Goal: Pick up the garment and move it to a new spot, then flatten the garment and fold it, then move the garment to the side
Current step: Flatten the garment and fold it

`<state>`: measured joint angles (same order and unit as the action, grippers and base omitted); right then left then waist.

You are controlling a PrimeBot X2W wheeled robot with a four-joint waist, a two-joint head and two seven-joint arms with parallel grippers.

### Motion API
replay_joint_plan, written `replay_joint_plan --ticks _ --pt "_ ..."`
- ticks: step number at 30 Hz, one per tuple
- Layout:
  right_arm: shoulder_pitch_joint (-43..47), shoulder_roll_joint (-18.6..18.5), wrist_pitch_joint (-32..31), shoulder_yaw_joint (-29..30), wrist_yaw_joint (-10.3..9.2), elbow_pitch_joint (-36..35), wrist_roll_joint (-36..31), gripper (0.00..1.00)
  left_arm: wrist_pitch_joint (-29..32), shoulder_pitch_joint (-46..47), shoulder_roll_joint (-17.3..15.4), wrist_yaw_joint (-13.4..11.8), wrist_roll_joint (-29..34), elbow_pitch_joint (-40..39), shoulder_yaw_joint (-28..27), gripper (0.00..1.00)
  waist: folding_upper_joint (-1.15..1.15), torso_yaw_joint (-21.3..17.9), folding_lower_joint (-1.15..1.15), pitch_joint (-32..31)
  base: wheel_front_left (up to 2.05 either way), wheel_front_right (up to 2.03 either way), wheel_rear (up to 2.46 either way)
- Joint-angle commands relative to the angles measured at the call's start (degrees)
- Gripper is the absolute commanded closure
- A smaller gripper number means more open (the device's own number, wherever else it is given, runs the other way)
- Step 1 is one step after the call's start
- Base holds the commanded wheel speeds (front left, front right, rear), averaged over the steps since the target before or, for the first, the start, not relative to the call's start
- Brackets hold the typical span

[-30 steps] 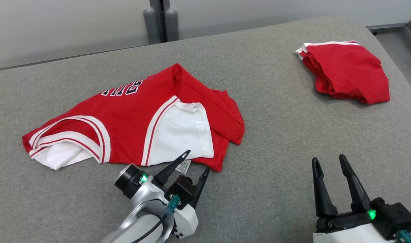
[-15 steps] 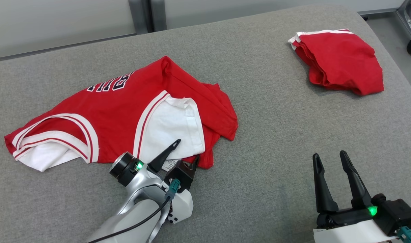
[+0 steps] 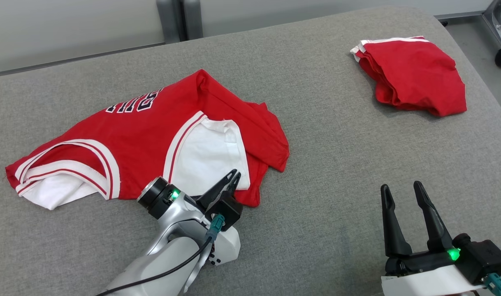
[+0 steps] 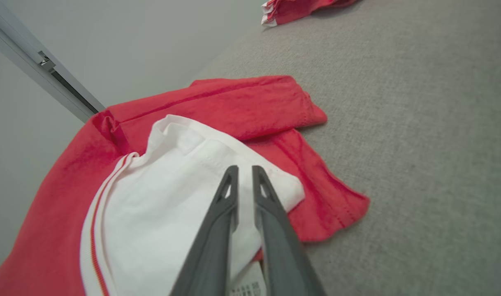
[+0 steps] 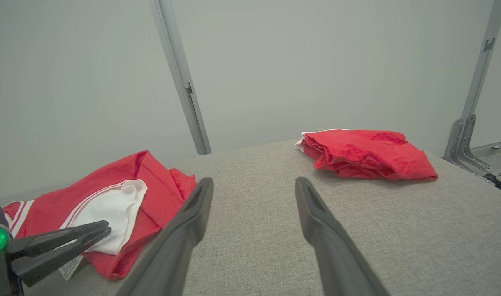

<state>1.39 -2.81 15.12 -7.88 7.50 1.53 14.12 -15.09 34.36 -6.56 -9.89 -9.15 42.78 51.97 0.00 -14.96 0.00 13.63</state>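
The red jersey (image 3: 143, 135) lies rumpled on the left half of the grey table (image 3: 337, 172). Its white lining is turned up at the near edge, and its black lettering is half folded away and unreadable. The left gripper (image 3: 235, 176) rests on that lining with its fingers drawn almost together; I cannot tell whether cloth is caught between them. The right gripper (image 3: 400, 187) hovers spread, well apart from the jersey. A folded red garment (image 3: 415, 76) lies at the far right.

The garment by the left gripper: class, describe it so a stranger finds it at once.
On the grey table, look left, by the left gripper. The jersey there lies spread out; unlike the folded red bundle far right, it shows white lining, striped trim and lettering.
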Motion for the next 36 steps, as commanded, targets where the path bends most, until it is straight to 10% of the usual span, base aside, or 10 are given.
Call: replay_joint_plan --ticks 1,7,8,9,10,21,23,24,27,36 --pt "-0.26 -0.15 0.01 0.04 -0.01 0.23 0.20 0.00 -0.06 0.09 -0.37 0.10 -0.14 0.26 -0.35 1.00 0.00 -0.12 0.00 -0.06 0.00 0.00 0.00" --pt "0.16 -0.15 0.01 0.33 -0.01 0.46 0.45 0.00 -0.06 -1.36 0.23 2.64 -1.31 0.95 0.12 1.00 0.00 -0.36 0.00 -0.43 0.00 0.00 0.00" --pt "0.17 -0.15 0.01 0.34 -0.01 0.49 0.49 0.00 -0.06 -1.11 0.29 2.95 -1.07 1.45 0.39 0.67 0.00 -0.42 0.00 -0.46 0.00 0.00 0.00" --pt "0.16 -0.15 0.01 0.31 -0.01 0.49 0.58 0.00 -0.06 -0.90 0.39 3.05 -0.83 2.03 0.63 0.03 0.00 -0.48 0.00 -0.48 0.00 0.00 0.00" --pt "0.14 -0.15 0.01 0.28 -0.01 0.51 0.67 0.00 -0.02 -0.77 0.54 3.01 -0.65 2.98 1.00 0.00 0.00 -0.54 0.00 -0.51 0.00 0.00 0.00" --pt "0.23 -0.15 0.01 0.50 -0.01 0.32 1.41 0.00 0.71 1.60 1.96 1.17 0.07 8.89 2.76 0.00 0.00 -1.12 0.00 -0.31 0.00 0.00 0.00" --pt "0.32 -0.15 0.01 0.52 -0.01 0.28 1.44 0.00 0.53 1.91 2.01 1.18 -0.10 8.76 2.61 0.15 0.00 -1.12 0.00 -0.33 0.00 0.00 0.00" --pt "0.42 -0.15 0.01 0.59 -0.01 0.25 1.46 0.00 0.44 2.17 2.06 1.00 -0.15 8.66 2.56 0.55 0.00 -1.10 0.00 -0.37 0.00 0.00 0.00" --pt "0.54 -0.15 0.01 0.64 -0.01 0.33 1.55 0.00 0.08 2.36 2.18 0.77 -0.33 8.36 2.60 1.00 0.00 -0.93 0.00 -0.56 0.00 0.00 0.00" --pt "0.67 -0.15 0.01 0.34 -0.01 0.43 1.05 0.00 -0.16 1.65 2.72 1.23 -1.89 6.24 1.79 1.00 0.00 -0.40 0.00 -1.59 0.00 0.00 0.00"
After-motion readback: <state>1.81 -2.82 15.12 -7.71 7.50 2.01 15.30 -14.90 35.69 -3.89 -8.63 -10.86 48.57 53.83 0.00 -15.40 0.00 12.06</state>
